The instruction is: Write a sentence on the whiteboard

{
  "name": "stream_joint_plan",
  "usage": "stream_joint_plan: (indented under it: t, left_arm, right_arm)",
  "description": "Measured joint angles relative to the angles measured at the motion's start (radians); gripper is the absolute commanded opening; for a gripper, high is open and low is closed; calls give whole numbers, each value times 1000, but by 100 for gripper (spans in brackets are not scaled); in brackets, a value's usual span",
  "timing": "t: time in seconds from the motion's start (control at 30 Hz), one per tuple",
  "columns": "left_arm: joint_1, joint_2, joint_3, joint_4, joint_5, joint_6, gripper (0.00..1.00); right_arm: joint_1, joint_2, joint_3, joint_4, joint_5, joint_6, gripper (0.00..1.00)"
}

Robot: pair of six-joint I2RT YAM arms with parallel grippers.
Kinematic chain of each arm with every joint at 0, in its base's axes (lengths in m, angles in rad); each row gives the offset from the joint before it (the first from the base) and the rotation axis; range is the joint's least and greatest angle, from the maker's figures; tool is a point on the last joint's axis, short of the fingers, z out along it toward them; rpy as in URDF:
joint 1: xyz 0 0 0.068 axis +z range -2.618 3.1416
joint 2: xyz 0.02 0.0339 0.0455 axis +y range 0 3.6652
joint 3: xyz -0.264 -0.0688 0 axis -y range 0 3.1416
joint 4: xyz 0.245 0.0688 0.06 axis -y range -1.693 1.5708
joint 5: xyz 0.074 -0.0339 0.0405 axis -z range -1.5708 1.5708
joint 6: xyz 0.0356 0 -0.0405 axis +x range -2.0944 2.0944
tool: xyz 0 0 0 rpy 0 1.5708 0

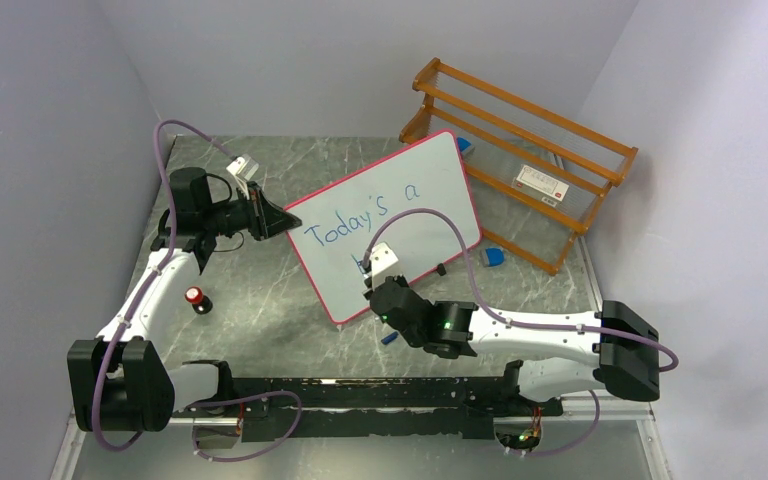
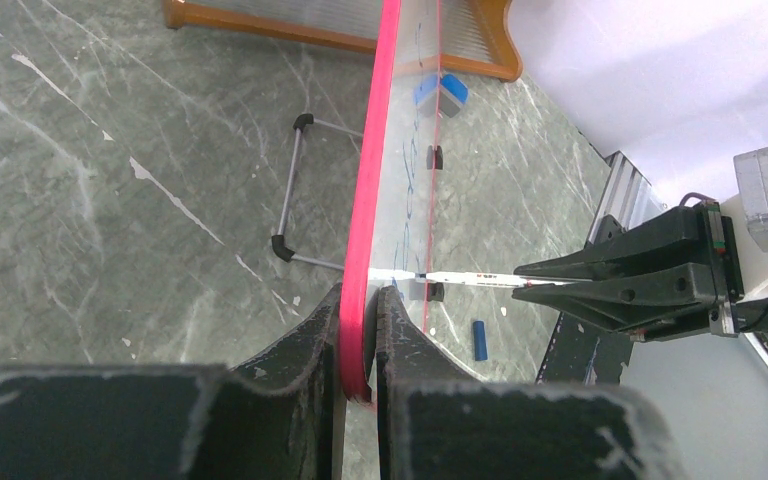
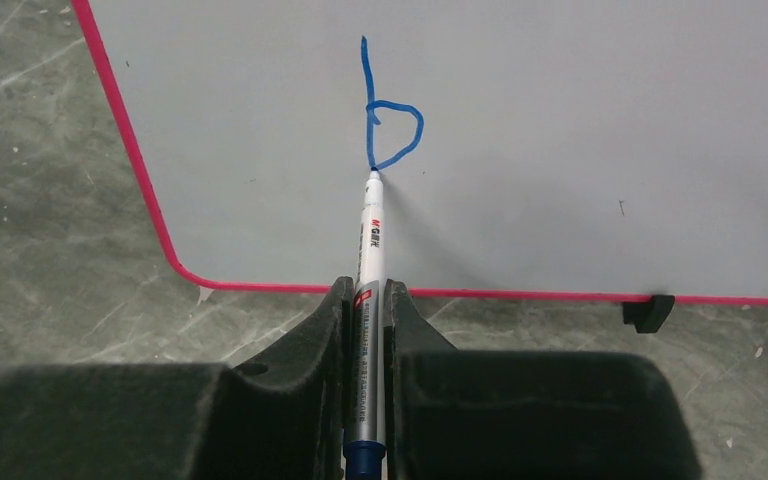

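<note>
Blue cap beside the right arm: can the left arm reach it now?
Probably not. The left gripper is shut on the rim of the whiteboard, holding it, and the blue cap lies close beside the right arm.

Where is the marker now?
In the right wrist view the marker is clamped in the right gripper, its tip touching the whiteboard at the foot of the blue letter b.

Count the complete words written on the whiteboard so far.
2. "Today's" starts the top line on the whiteboard, with "a" to its right. Below, only a "b" stands at the marker tip; nothing looks hidden.
</note>
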Motion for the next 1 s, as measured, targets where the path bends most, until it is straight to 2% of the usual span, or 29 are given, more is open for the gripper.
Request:
stream_joint_plan:
  t: [0.27, 0.57, 1.0]
  left_arm:
    - [0, 0, 0, 0, 0, -1, 5]
    - [0, 0, 0, 0, 0, -1, 5]
    - [-3, 0, 0, 0, -1, -1, 5]
  right_arm:
    - [6, -3, 0, 0, 3, -1, 0]
    - [-2, -82, 0, 12, 44, -40, 0]
    - [-31, -47, 11, 75, 45, -116, 0]
